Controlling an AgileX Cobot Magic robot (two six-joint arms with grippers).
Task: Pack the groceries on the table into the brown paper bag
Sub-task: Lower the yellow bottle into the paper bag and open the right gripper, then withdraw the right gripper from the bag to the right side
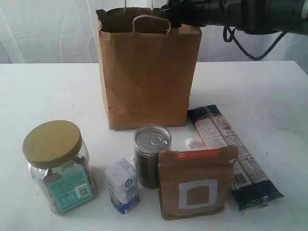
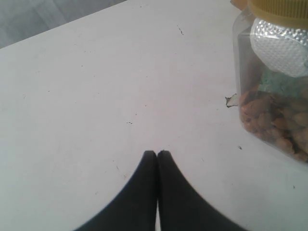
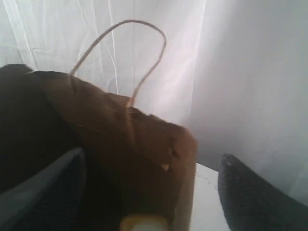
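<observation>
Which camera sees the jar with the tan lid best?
The exterior view: the whole jar shows, lid to base. The left wrist view catches only part of its side and lid; the right wrist view misses it.

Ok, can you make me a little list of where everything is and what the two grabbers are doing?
bag: brown paper bag, upright at the back, top open
on the table: clear jar, small carton, can, brown pouch, long dark packet
left gripper: shut, empty, held up by the jar
right gripper: open, at the bag's mouth
</observation>
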